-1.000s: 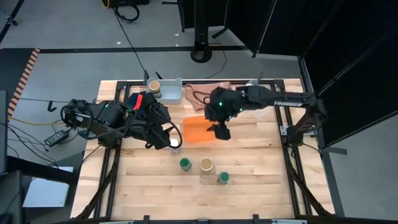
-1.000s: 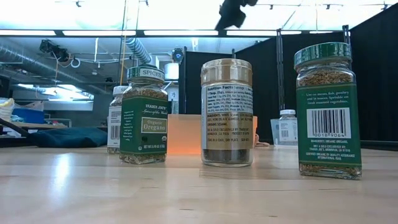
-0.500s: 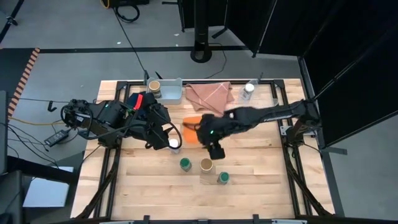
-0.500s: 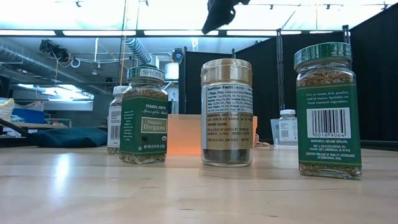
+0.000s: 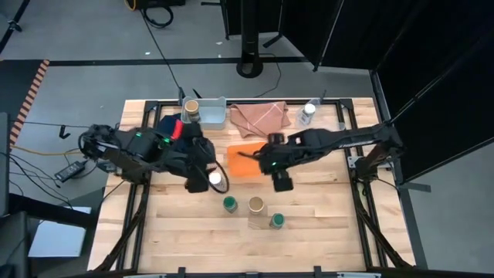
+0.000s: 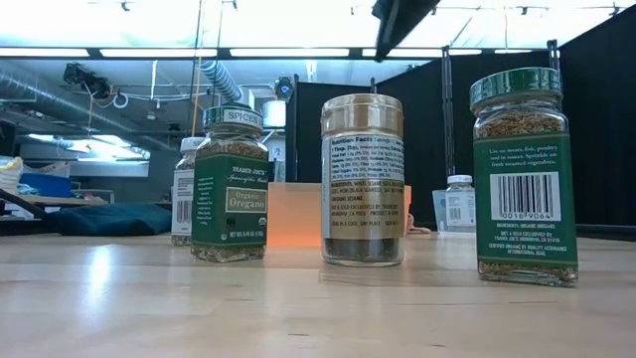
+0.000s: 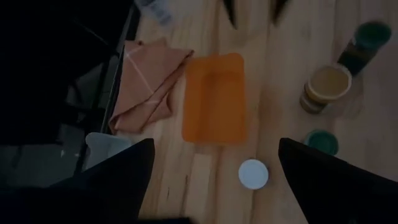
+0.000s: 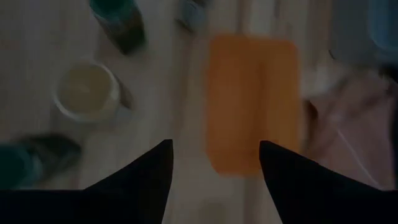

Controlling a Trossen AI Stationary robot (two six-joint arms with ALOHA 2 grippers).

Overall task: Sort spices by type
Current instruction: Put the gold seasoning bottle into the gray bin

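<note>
Right hand [image 5: 282,182] hung over the counter [image 5: 324,224], fingers [image 8: 134,180] spread, nothing between them. It was just off the orange tray [image 5: 245,161], on the side toward the front row of jars. That row sat just beyond the hand: green-capped jar [image 5: 230,204], tan-capped jar [image 5: 255,205], second green-capped jar [image 5: 276,221], all upright and apart from each other. The tan one was closest to the hand.

Left hand [image 5: 208,176] was over the counter on the tray's other side, fingers [image 7: 118,177] spread wide, also holding nothing. A white-capped jar [image 5: 216,179] stood right under it, between the fingers in the wrist view but not touched.

Behind the right hand, past the tray: a folded pink cloth [image 5: 258,117], then a second white-capped jar [image 5: 309,111] at the counter's far edge. Another tan-capped jar [image 5: 190,108] sat in the grey bin [image 5: 215,116], at the far edge behind the left hand.

Low view: the front three jars upright, labels readable, tray glowing behind them.
</note>
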